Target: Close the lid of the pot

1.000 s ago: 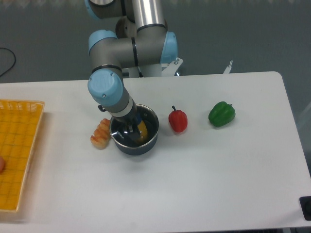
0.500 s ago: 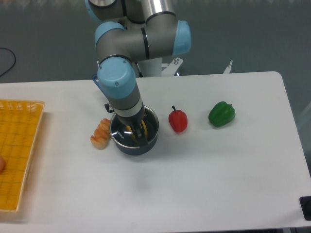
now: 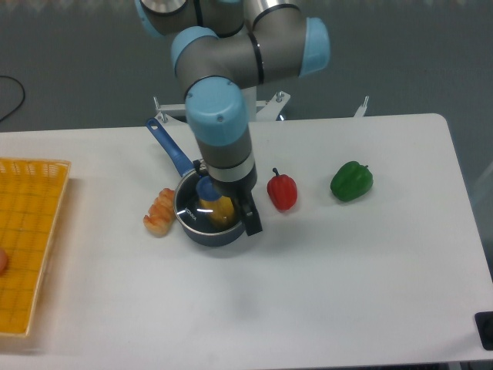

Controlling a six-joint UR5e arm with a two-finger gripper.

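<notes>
Looking down at the table (image 3: 323, 277), we found the pot (image 3: 202, 230) left of centre, its long blue handle (image 3: 171, 148) running up and to the left toward the far edge. The lid (image 3: 202, 214) lay on the pot; we could make out its blue knob (image 3: 206, 187) and a faint glint on the glass, with something yellow (image 3: 222, 208) showing through it. What that yellow thing was we could not tell. The rim of the lid on the right side was hidden behind the arm (image 3: 223, 139), so we could not confirm it sat flush all the way round.

The gripper (image 3: 248, 217) hung at the pot's right edge, just right of the knob and not on it. Only one dark finger (image 3: 252, 219) was clearly visible, pointing down and toward the near side; the other was lost behind the wrist housing. We could not tell whether the fingers stood apart or together, nor whether the visible one touched the pot.

Just left of the pot, touching or nearly so, lay a pale orange ridged item (image 3: 159, 212), too small to identify. A red pepper (image 3: 282, 191) stood just right of the arm, and a green pepper (image 3: 351, 180) farther right. At the left edge a yellow basket (image 3: 31, 231) was cut off by the frame, with a reddish sliver (image 3: 2, 263) barely showing.
</notes>
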